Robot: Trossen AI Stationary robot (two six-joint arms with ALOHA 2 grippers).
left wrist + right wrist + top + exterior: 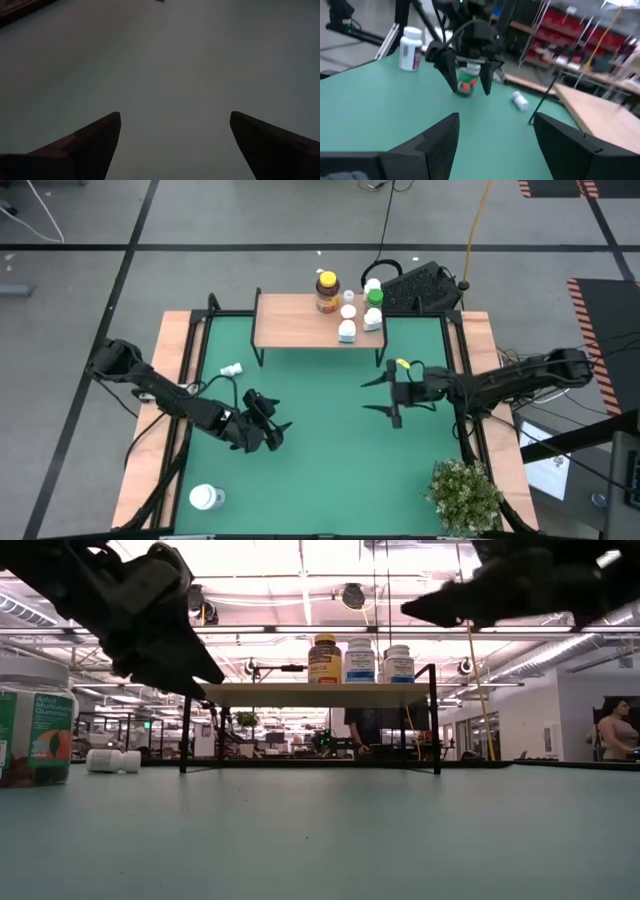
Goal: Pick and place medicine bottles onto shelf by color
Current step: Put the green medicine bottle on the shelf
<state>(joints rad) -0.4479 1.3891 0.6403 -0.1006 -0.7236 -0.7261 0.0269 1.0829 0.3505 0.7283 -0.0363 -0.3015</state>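
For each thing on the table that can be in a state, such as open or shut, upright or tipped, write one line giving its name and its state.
Left gripper: jaws open, empty.
Right gripper: jaws open, empty.
Amber bottle: upright on the shelf.
Green-capped bottle: upright on shelf.
Small white bottle: lying on its side on the table.
White-capped bottle: upright on table.

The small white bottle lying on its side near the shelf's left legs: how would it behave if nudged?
The small white bottle lies on its side on the green mat, so it would probably roll. It looks like light plastic, likely easy to shift. Its smooth round body may slip between fingertips.
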